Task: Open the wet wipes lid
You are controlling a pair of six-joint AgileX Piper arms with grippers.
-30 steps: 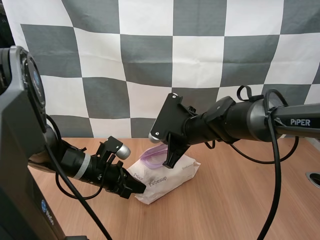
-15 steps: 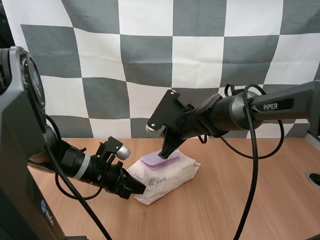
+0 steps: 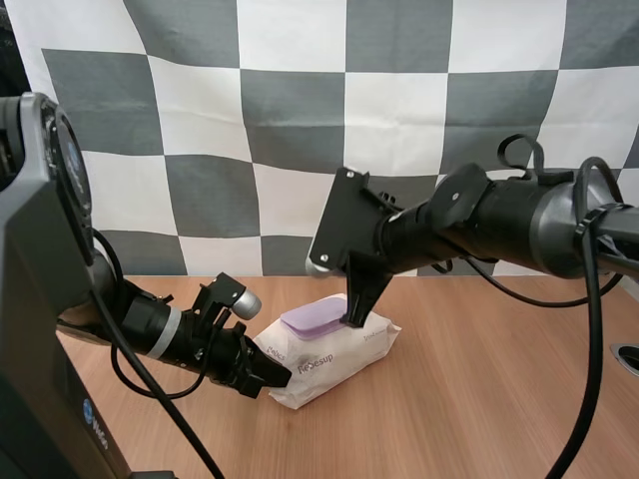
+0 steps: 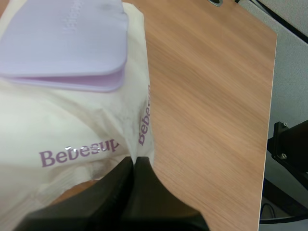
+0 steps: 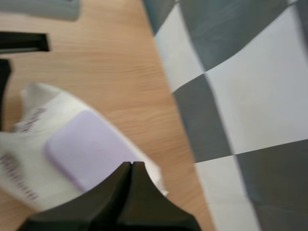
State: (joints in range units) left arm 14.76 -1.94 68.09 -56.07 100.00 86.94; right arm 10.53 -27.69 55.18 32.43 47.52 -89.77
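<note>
My left gripper (image 3: 283, 377) pinches a corner of the pack of wet wipes (image 3: 334, 354) on the table (image 3: 479, 399), and my right gripper (image 3: 351, 321), closed and empty, is moving in the air above the flat purple lid (image 3: 313, 317), so I should hook under its edge and lift slowly.

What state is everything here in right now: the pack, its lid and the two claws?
white soft wet wipes pack: lying on the wooden table, near corner pinched.
lilac plastic lid: down flat on the pack, not open.
left gripper: shut on the pack's corner, wrapper creased toward its tips.
right gripper: shut on nothing, tips in the air above the lid.
</note>
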